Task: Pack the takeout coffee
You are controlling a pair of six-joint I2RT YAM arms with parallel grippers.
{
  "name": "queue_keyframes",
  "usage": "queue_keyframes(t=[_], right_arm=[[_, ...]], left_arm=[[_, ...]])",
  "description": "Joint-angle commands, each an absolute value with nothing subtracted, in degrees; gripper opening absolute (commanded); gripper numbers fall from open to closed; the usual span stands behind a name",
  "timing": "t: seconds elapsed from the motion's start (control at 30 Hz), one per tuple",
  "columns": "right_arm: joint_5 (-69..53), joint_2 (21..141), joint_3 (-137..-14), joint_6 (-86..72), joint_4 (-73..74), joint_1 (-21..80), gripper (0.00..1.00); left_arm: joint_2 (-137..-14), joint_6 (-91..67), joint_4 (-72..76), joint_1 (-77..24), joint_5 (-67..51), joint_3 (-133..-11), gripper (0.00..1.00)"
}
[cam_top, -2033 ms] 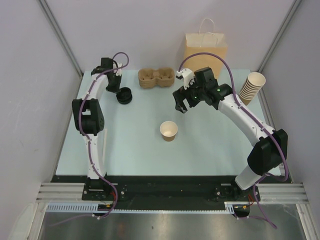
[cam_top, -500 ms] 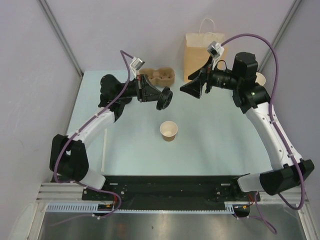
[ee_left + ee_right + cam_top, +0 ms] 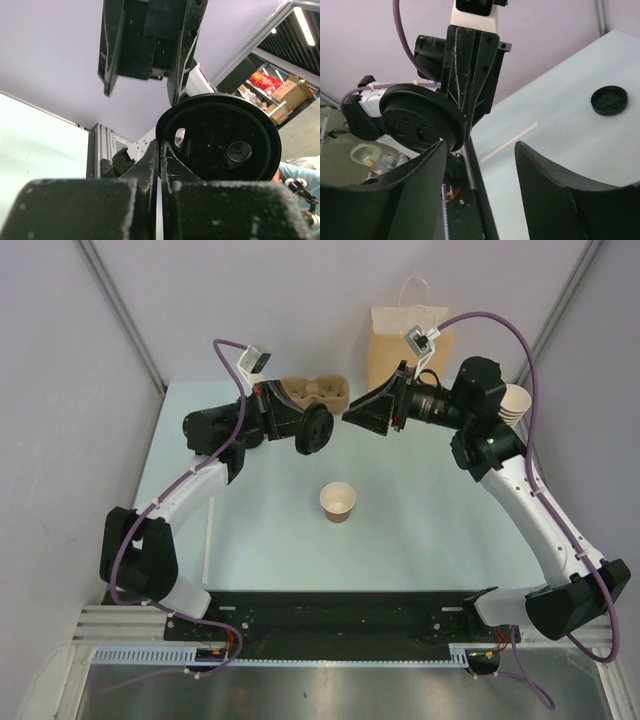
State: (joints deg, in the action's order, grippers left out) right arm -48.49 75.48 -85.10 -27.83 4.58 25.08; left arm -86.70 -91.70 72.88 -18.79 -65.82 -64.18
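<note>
Near the table's left edge, a thin white stick lies flat, running near to far.

The left arm is raised over the far left part of the table. The left gripper is clamped on the rim of the black lid, fingers pinched tight together. We see the lid held on edge in the air, its face turned to the right arm.

The pulp tray sits at the far edge, partly behind the left wrist.

The paper cup stands upright and mouth up near the table's middle, apart from both grippers.

The right gripper points at the lid from the right, just beside it and off the table. Its jaws stand partly apart and hold nothing. In the right wrist view the lid shows past the left finger. A spare lid lies flat on the table.

The paper bag stands at the far edge. The cup stack is at the far right corner.
</note>
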Motion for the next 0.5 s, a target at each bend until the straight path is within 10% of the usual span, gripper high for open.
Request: queue_keyframes(t=[0.0, 0.47], right_arm=[[-47.6, 75.7, -83.3, -35.3, -3.3, 27.1, 0.60], [-46.3, 76.7, -82.4, -36.6, -6.9, 29.7, 0.47]], left_arm=[[-86.0, -91.2, 82.9, -18.4, -62.6, -64.5, 0.00], [-85.8, -90.9, 81.4, -18.3, -60.1, -64.1, 0.00]])
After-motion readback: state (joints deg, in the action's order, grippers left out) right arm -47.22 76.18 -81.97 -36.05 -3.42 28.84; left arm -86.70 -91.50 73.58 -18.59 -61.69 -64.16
